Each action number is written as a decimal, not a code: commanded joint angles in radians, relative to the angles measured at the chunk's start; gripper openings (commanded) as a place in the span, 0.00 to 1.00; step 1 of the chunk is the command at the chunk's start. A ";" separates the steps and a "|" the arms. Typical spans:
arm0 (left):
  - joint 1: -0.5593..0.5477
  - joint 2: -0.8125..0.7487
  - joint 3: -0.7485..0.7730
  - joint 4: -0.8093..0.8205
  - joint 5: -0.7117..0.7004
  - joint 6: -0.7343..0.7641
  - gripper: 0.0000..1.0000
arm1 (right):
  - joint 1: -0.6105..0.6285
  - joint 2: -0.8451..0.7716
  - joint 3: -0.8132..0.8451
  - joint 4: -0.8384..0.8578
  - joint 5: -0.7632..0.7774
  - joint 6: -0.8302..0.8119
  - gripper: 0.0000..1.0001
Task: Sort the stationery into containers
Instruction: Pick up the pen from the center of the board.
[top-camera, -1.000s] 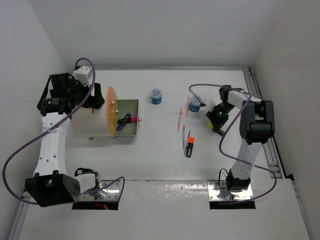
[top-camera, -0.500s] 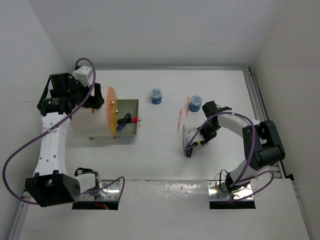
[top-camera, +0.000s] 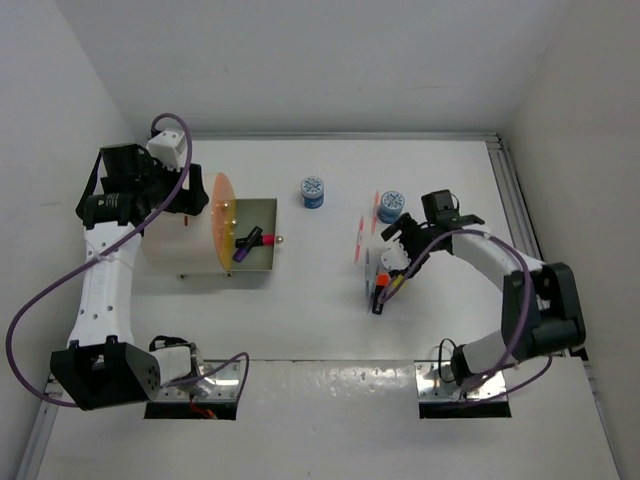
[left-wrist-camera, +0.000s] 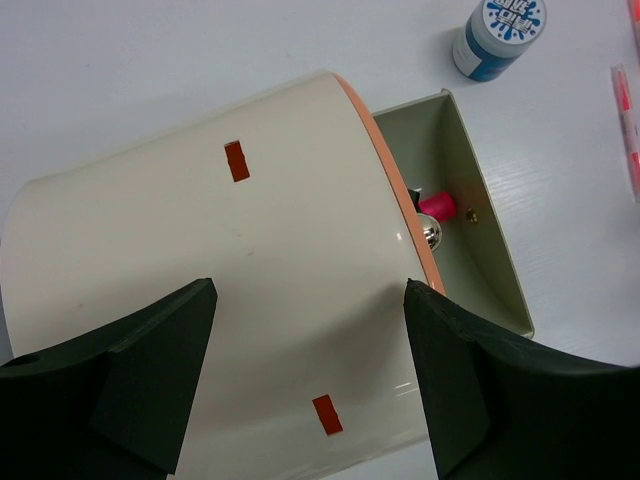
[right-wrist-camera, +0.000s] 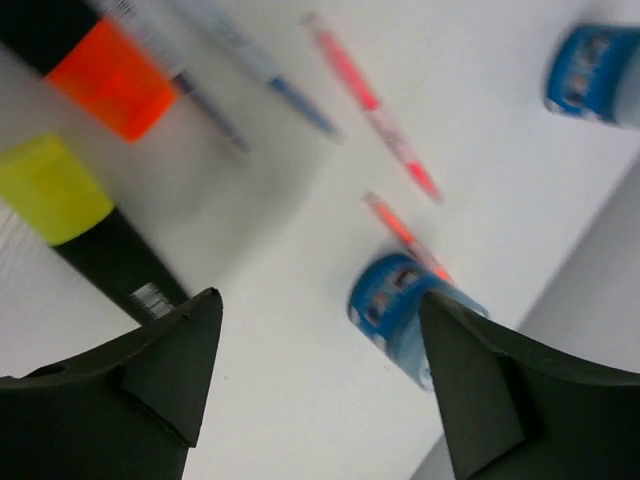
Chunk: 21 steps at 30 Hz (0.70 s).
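The loose stationery lies in a group on the right half of the table. An orange-capped highlighter and a yellow-capped highlighter lie side by side, with a blue pen and a pink pen just beyond them and a patterned-lidded jar further out.

I have the right gripper low over this group, with its fingers spread wide and nothing between them. I judge it is placed so to choose the next piece. These two are nearest to it, and their black bodies look easiest to take.

The drawer is well apart, on the left, pulled out of the cream cabinet. Two highlighters, one pink-ended and one purple-ended, lie in it, so the sorting is begun but most pieces wait.

The left gripper sits over the round side of the cabinet with its fingers apart. I cannot tell if they press on it. I think it is idle.
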 joint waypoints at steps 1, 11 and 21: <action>0.011 -0.017 0.020 -0.025 -0.005 0.010 0.82 | 0.051 -0.159 -0.010 0.158 -0.066 0.329 0.76; 0.011 -0.030 -0.038 0.027 0.018 -0.059 0.82 | 0.050 -0.124 0.201 -0.129 0.449 2.160 0.71; 0.013 -0.053 -0.042 0.012 -0.017 -0.052 0.82 | 0.079 -0.042 0.093 -0.192 0.580 2.619 0.70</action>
